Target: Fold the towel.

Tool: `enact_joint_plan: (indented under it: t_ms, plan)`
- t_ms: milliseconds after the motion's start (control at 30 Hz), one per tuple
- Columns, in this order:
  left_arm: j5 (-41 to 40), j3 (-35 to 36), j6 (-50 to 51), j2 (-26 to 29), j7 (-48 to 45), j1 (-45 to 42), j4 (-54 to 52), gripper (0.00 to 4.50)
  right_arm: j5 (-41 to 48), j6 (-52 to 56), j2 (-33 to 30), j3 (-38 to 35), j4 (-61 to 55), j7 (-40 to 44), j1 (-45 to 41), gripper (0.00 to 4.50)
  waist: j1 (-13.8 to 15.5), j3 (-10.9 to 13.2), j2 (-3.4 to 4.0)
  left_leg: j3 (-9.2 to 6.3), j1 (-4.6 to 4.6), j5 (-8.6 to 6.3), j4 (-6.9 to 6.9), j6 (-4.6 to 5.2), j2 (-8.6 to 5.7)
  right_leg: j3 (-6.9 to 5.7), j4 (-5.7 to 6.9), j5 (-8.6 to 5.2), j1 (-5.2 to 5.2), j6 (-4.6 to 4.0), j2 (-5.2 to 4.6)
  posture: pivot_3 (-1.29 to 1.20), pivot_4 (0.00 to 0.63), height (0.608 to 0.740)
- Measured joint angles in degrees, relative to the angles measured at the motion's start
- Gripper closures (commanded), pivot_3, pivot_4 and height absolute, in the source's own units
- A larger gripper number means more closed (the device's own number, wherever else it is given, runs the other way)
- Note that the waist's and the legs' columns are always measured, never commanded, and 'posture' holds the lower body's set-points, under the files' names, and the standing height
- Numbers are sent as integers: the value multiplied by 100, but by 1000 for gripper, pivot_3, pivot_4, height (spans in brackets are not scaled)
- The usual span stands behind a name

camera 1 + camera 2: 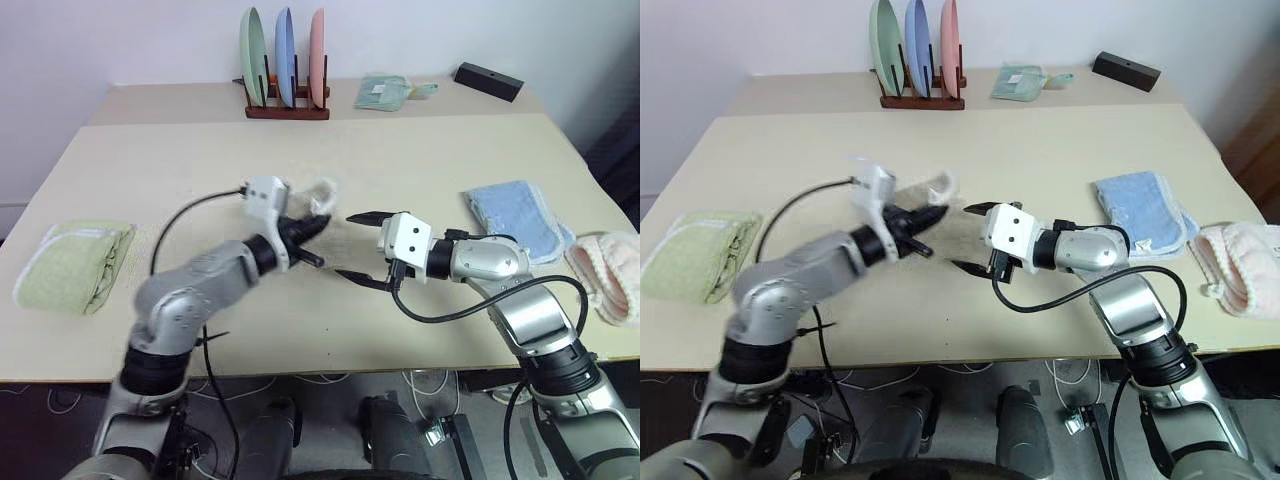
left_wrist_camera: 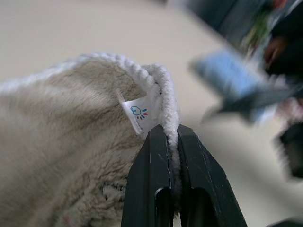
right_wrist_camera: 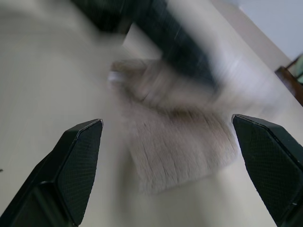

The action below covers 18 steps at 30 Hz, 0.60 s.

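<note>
The towel is beige terry with white corded edging and a small white loop tag. It lies at the middle of the table, with one corner lifted off the surface. My left gripper is shut on the corded edge right beside the tag and holds that corner up. Just to its right, my right gripper hangs open above the table with nothing in it. In the right wrist view the wide-apart fingers frame the flat part of the towel.
A folded light green towel lies at the table's left edge. A folded light blue towel and a pink one lie at the right. At the back stand a plate rack, a pale green cloth and a black box.
</note>
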Motion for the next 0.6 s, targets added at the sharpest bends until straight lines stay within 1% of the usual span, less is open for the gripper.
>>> enact_joint_plan:
  t_ms: [167, 233, 300, 400, 533, 600]
  plan:
    - [493, -155, 82, -73, -150, -31, 272, 4418, -11, 3, -9, -26, -8, -65, 86, 0, 8, 0, 0, 0, -2, 0, 2, 0, 1, 0, 1, 0, -1, 0, -1, 0, 150, 738]
    - [592, -151, 94, -108, -242, -28, 287, 3846, -13, 2, -9, -26, -14, -73, 87, 0, 19, 0, 0, 0, -2, 0, 2, 0, 1, 0, 1, 0, -1, 0, -1, 0, 150, 738]
    - [601, -112, 102, -110, -341, -6, 257, 3051, -20, -2, -10, -26, -14, -82, 93, 0, 19, 0, 0, 0, -2, 0, 2, 0, 1, 0, 1, 0, -1, 0, -1, 0, 150, 738]
    - [485, 123, 148, -85, -521, 103, 34, 1615, -108, -37, -45, -26, 1, -100, 94, 0, 11, 0, 0, 0, -2, 0, 1, 0, 4, 0, 1, 0, -1, 0, -1, 0, 150, 738]
    - [-146, 940, 210, 31, -705, 211, -492, 1615, -183, -93, -117, -44, 135, -107, 85, 0, 8, 1, 0, -1, -2, 0, 2, 0, 16, 0, 1, 0, -1, 0, -1, 0, 150, 738]
    - [-491, 1401, 215, 197, -751, 233, -665, 1568, -158, -58, -104, -79, 193, -106, 48, 555, -1, 1, 0, 0, -1, 0, 0, 0, 16, 0, 2, 0, -2, 0, -1, 0, 150, 738]
